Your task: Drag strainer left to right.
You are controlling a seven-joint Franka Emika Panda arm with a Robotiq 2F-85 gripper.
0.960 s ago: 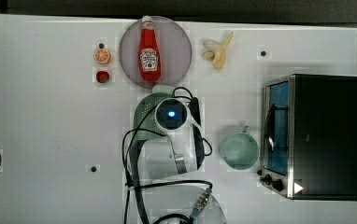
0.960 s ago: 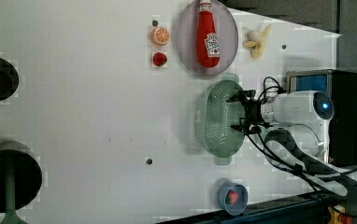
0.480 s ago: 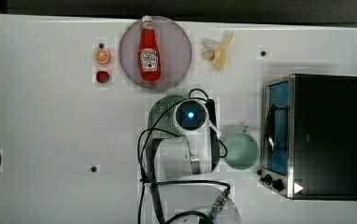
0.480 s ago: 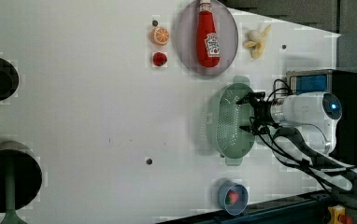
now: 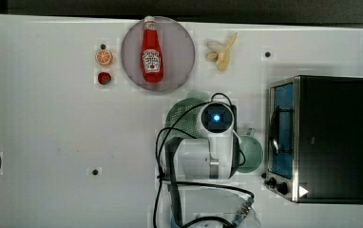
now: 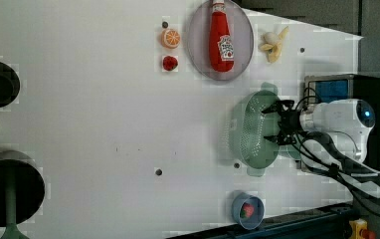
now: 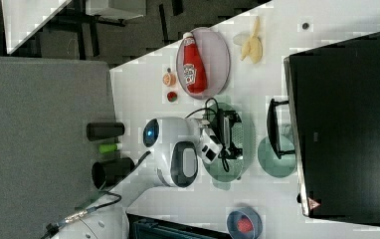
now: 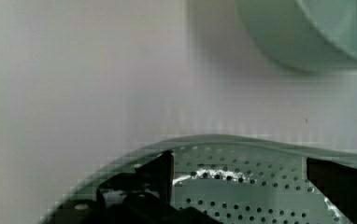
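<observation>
The pale green strainer [image 6: 247,132], a holed bowl with rim tabs, sits on the white table just left of the toaster oven in the left view. My gripper [image 6: 270,124] reaches down into it, open, with both fingers spread inside the bowl. The wrist view shows one fingertip [image 8: 160,170] low inside the holed wall of the strainer [image 8: 242,196] and the other at the opposite side. From the top view, my arm [image 5: 216,118] covers most of the strainer [image 5: 182,114]. The smooth mint mug [image 5: 252,153] stands close to the strainer's rim, between it and the oven.
A toaster oven [image 5: 320,137] blocks the top view's right side. A grey plate [image 5: 179,61] with a ketchup bottle [image 5: 152,52] lies just beyond the strainer, with a banana [image 5: 222,54], an orange slice [image 5: 104,57] and a red berry [image 5: 104,77] nearby. A blue bowl [image 6: 247,210] sits at the near edge.
My arm and the strainer have slid together toward the top view's right, closing in on the mug and oven. The fingers stay spread inside the bowl.
</observation>
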